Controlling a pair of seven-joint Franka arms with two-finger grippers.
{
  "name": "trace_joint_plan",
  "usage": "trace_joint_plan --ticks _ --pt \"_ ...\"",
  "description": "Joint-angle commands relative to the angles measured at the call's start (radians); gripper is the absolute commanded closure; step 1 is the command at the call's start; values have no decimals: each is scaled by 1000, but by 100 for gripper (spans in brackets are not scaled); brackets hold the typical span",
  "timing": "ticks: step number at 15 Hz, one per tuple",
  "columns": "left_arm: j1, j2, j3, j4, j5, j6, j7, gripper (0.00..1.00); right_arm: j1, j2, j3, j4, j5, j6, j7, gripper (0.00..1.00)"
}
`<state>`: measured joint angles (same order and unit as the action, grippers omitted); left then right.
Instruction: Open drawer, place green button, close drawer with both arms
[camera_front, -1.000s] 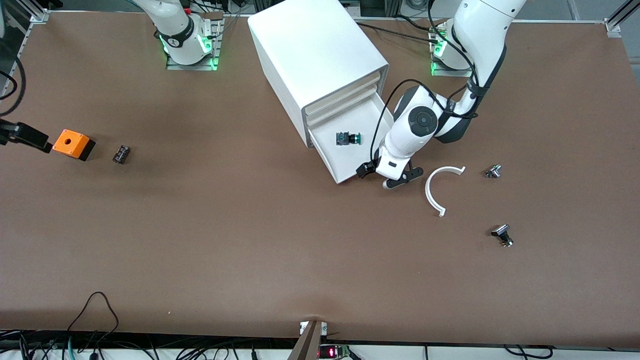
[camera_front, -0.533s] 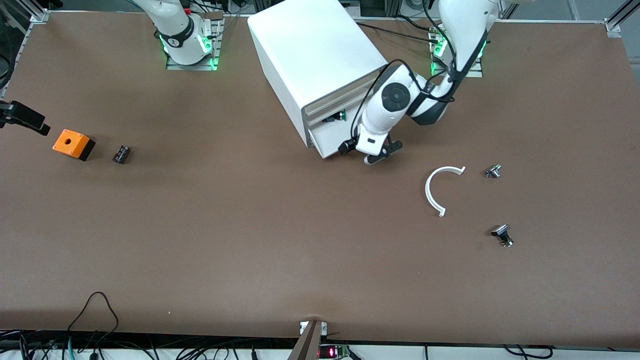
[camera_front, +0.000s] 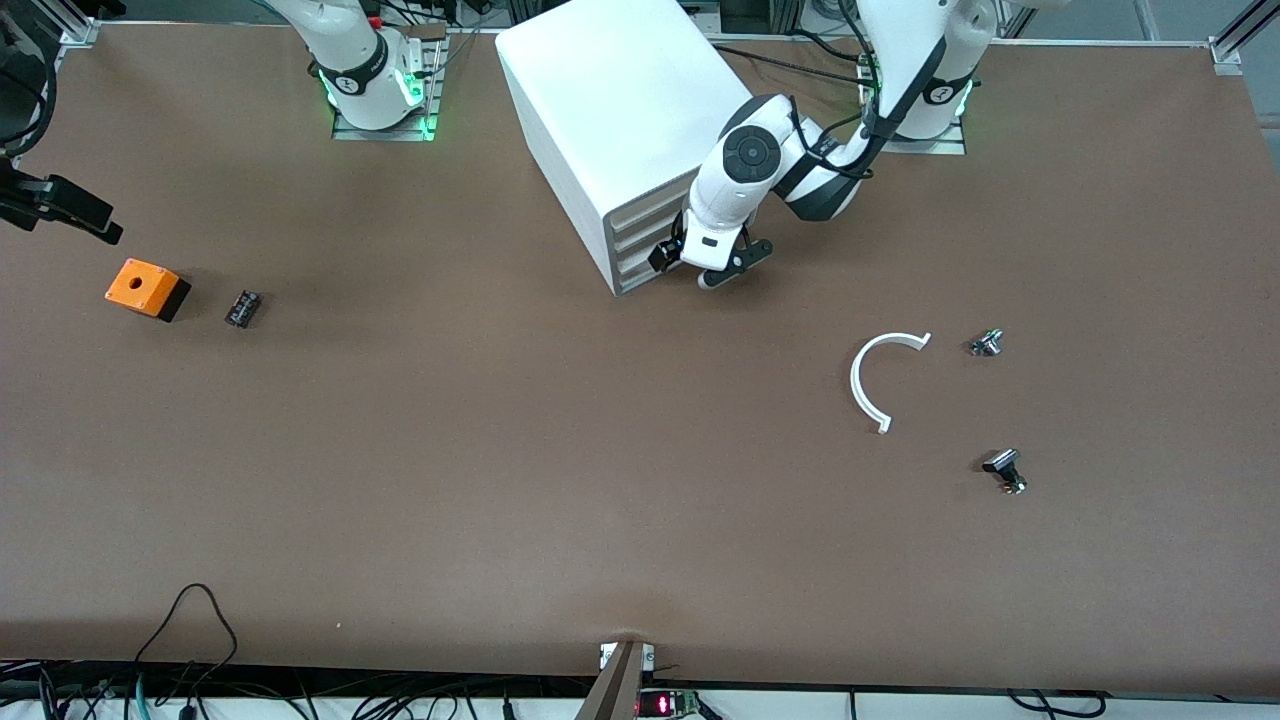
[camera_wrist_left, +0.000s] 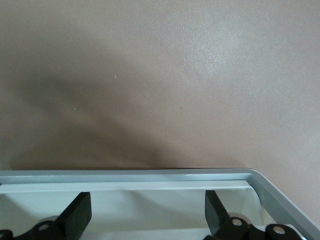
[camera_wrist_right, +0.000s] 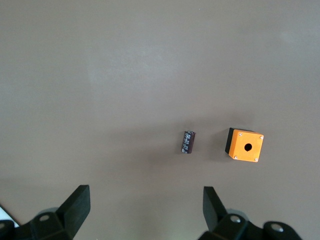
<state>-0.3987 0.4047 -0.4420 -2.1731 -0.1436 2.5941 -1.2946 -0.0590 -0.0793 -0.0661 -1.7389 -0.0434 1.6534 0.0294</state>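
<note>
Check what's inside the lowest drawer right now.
Nothing inside shows: the lowest drawer is pushed flush into the cabinet, so its contents are covered. The open left end effector sits at the drawer front.

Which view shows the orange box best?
The right wrist view: the orange box sits unobstructed, its round top hole plain. The front view shows it smaller, near the right arm's table end. The left wrist view misses it.

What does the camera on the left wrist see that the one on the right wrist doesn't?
Only the left wrist view shows the cabinet's grey-edged front, close under the open left gripper. Only the right wrist view shows the orange box and a small black block, with the open right gripper above the table. Both show bare brown table and nothing held.
</note>
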Motion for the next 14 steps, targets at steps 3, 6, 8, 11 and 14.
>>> trace_joint_plan --ticks 3,6,8,11,14 --pt "69 -92 81 -8 -10 -6 3 0 -1 -56 -1 -54 20 23 -17 0" --pt "210 -163 88 27 -10 -34 215 0 -1 -114 5 -132 25 75 -17 0" --pt "317 -248 88 27 -10 -83 525 0 -1 -116 0 -134 25 69 -17 0" --pt "475 -352 106 108 -11 -307 875 0 -1 -108 -1 -130 23 68 -19 0" --pt "488 -365 231 355 -8 -660 1085 0 -1 -76 -1 -94 25 68 0 0"
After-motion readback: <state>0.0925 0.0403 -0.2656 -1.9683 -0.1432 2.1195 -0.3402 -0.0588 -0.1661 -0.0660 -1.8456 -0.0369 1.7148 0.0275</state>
